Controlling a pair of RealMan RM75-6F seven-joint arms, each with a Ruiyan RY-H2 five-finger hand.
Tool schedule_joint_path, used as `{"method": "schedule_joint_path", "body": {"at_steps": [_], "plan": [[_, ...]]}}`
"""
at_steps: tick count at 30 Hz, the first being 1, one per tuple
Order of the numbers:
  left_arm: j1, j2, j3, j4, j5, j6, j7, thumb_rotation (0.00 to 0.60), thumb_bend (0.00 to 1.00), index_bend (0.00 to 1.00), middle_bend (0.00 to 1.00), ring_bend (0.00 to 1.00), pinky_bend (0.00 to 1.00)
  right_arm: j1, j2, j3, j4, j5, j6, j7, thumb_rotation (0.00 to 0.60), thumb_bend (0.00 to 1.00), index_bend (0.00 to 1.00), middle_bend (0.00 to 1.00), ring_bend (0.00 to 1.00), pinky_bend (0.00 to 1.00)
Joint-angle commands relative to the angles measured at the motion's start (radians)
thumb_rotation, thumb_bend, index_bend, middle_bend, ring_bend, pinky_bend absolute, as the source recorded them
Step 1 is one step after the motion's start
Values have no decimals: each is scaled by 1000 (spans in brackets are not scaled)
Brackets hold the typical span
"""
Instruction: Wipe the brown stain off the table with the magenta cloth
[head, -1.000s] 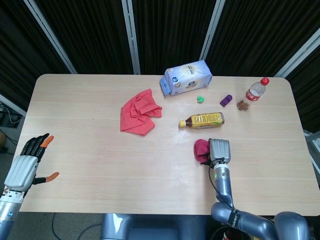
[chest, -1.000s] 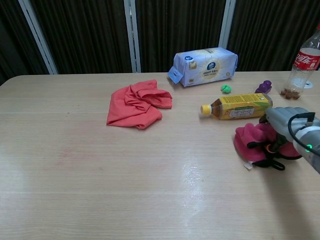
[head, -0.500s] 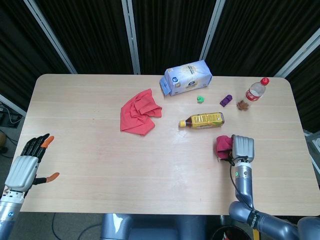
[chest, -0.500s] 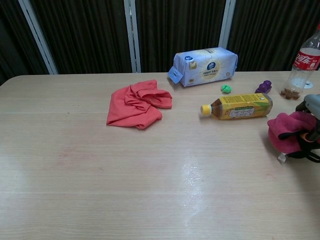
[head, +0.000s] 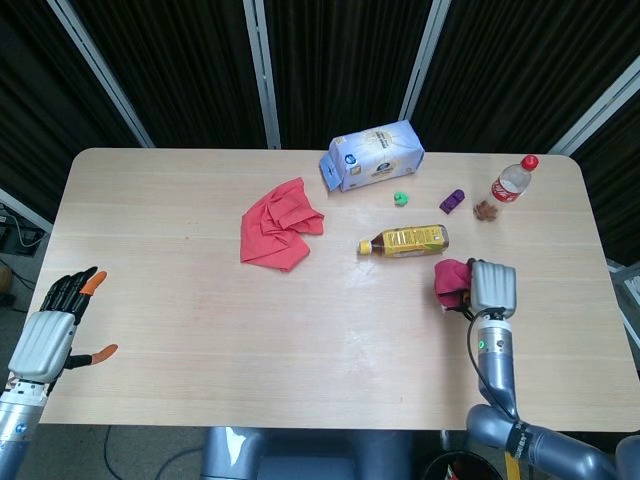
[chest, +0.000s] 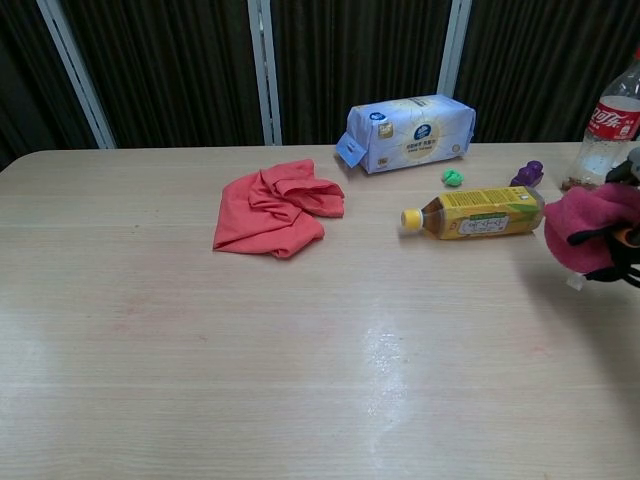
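My right hand (head: 492, 290) grips the bunched magenta cloth (head: 453, 279) just right of the lying tea bottle. In the chest view the magenta cloth (chest: 590, 227) hangs lifted off the table at the right edge, with dark fingers (chest: 622, 256) curled under it. Brown bits lie inside the foot of the cola bottle, farther back than the cloth; the chest view shows the brown bits (chest: 578, 184) too. My left hand (head: 52, 330) hovers open beyond the table's near left corner, holding nothing.
A red cloth (head: 278, 222) lies crumpled left of centre. A tissue pack (head: 372, 155) sits at the back. The yellow tea bottle (head: 405, 241) lies on its side, with a green bit (head: 401, 198) and a purple toy (head: 452, 201) behind it. The cola bottle (head: 512, 181) stands far right.
My right hand has carried the magenta cloth from the table's middle to the right and back, past the tea bottle, and raised it off the table. The left hand is unmoved.
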Motion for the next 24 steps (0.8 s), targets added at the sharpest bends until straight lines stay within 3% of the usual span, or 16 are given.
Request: {"method": "schedule_joint_path", "body": {"at_steps": [1,4,7,9,14,20,24], "plan": [[0,-2,0,1,0,0,5,600,0,59,0,0,0,-36,79,1,-65,-39,12,68,600,445,719,617,551,702],[0,-3,-1,1,0,1,11,600,0,59,0,0,0,-56,140,-11,-119,-46,-20,109,600,327,588,478,404,609],[1,-6,-2,2,0,5,17,600,0,59,0,0,0,-76,212,-24,-191,-45,-61,149,600,211,359,236,143,369],[2,-8,-2,3,-1,7,21,600,0,59,0,0,0,-85,245,-31,-226,-52,-63,161,600,146,239,121,33,291],[3,-11,-4,4,-4,8,28,600,0,58,0,0,0,-110,307,-55,-289,-90,-37,174,600,53,110,5,0,205],[4,-12,-5,4,-4,12,29,600,0,59,0,0,0,-148,373,-84,-348,-150,-2,220,600,28,94,0,0,178],[5,-13,-7,6,-2,17,25,600,0,59,0,0,0,-193,419,-120,-372,-250,58,271,600,28,86,0,0,173]]}}
